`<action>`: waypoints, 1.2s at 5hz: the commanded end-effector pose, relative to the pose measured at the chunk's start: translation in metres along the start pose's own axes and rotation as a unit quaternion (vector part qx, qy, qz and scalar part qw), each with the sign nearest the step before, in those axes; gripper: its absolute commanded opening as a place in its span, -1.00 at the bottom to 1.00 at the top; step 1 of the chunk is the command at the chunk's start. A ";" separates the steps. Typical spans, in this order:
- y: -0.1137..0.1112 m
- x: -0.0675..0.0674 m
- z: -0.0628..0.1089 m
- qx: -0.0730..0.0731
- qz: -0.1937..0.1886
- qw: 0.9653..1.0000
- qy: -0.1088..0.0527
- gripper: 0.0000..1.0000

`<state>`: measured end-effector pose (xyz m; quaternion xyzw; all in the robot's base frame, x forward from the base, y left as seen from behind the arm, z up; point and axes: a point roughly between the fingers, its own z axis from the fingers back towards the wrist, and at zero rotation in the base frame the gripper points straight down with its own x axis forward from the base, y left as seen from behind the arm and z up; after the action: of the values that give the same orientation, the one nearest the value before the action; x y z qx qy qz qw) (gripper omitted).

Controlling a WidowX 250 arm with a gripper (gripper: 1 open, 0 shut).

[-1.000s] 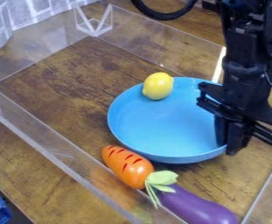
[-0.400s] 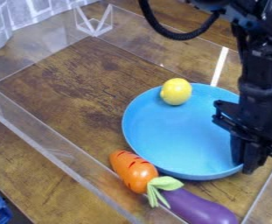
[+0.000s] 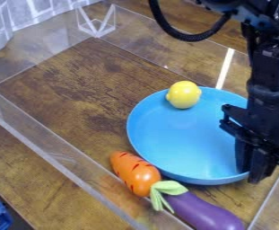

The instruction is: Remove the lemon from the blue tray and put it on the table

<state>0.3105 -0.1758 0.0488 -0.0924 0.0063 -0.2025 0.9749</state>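
Note:
The lemon (image 3: 184, 94) is a small yellow ball resting inside the blue tray (image 3: 178, 144), close to its far rim. The tray lies on the brown wooden table (image 3: 82, 99) right of centre. My gripper (image 3: 259, 169) points down at the tray's right rim, well to the right of and nearer than the lemon. Its dark fingers look closed over the rim, and their tips are hard to make out against the edge. Nothing touches the lemon.
An orange carrot (image 3: 135, 173) and a purple eggplant (image 3: 204, 214) lie by the tray's near edge. Clear acrylic walls (image 3: 46, 148) border the table, one close behind my gripper on the right. Bare wood lies left of the tray.
The tray slid to the right together with my gripper on its rim, carrying the lemon along. Over the last half second all three moved a little further right.

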 end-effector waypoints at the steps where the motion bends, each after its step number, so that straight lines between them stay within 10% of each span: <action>1: 0.003 0.013 0.028 0.003 -0.012 0.999 -0.033 1.00; 3: 0.014 0.011 0.001 0.014 -0.043 0.999 -0.006 1.00; 4: 0.020 0.006 -0.006 0.017 -0.029 0.999 -0.003 -1.00; 6: 0.025 -0.002 -0.006 0.028 0.004 1.000 0.000 -1.00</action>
<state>0.3148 -0.1585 0.0267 -0.0625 0.0187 -0.2149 0.9745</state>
